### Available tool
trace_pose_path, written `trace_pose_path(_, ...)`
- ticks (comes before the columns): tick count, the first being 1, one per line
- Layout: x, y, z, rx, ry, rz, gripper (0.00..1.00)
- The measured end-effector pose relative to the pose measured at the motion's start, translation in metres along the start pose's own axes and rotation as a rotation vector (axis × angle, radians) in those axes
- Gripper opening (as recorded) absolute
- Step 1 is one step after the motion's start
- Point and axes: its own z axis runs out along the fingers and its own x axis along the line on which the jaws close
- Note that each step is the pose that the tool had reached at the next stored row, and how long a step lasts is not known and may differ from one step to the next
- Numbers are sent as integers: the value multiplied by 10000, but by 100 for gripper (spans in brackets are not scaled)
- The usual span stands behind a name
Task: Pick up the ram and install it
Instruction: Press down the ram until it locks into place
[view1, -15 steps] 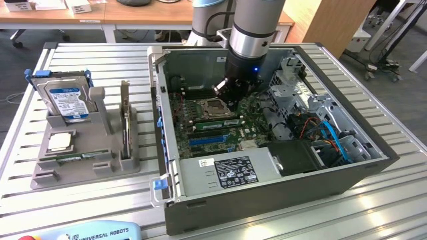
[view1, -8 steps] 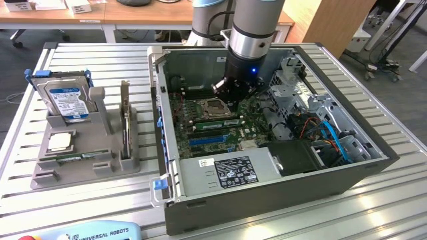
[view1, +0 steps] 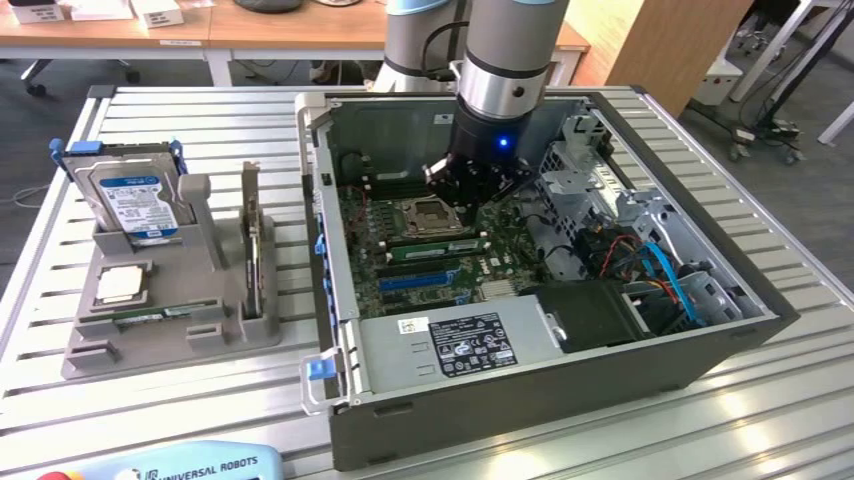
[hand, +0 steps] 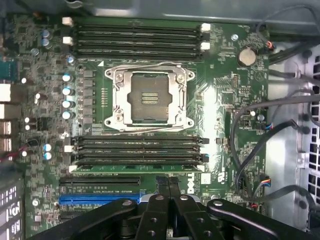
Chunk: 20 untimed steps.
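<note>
A thin green ram stick (hand: 131, 169) lies along the memory slot on the blue-slot side of the empty processor socket (hand: 149, 97); it shows as a green strip (view1: 430, 246) on the motherboard. My gripper (hand: 169, 183) hangs low over the board inside the open computer case (view1: 534, 380). Its dark fingers are shut together, their tips right at the stick's edge. Nothing shows between them, and I cannot tell whether they touch the stick. In the exterior view the gripper (view1: 470, 200) is just to the right of the socket. Another ram stick (view1: 158, 314) lies in the grey holder on the exterior view's left.
The grey holder (view1: 174, 335) also carries a blue-labelled hard drive (view1: 134, 200) and a square silver processor chip (view1: 120, 284). Cables (hand: 250, 130) and the metal drive cage (view1: 601, 190) crowd the case beside the board. A teach pendant (view1: 174, 465) lies at the table's front edge.
</note>
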Motion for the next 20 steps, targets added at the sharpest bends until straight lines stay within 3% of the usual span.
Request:
trace_pose_path(12, 72, 1, 5, 4, 3, 6, 10)
trace_pose_path(20, 104, 6, 8, 4, 60, -4, 10)
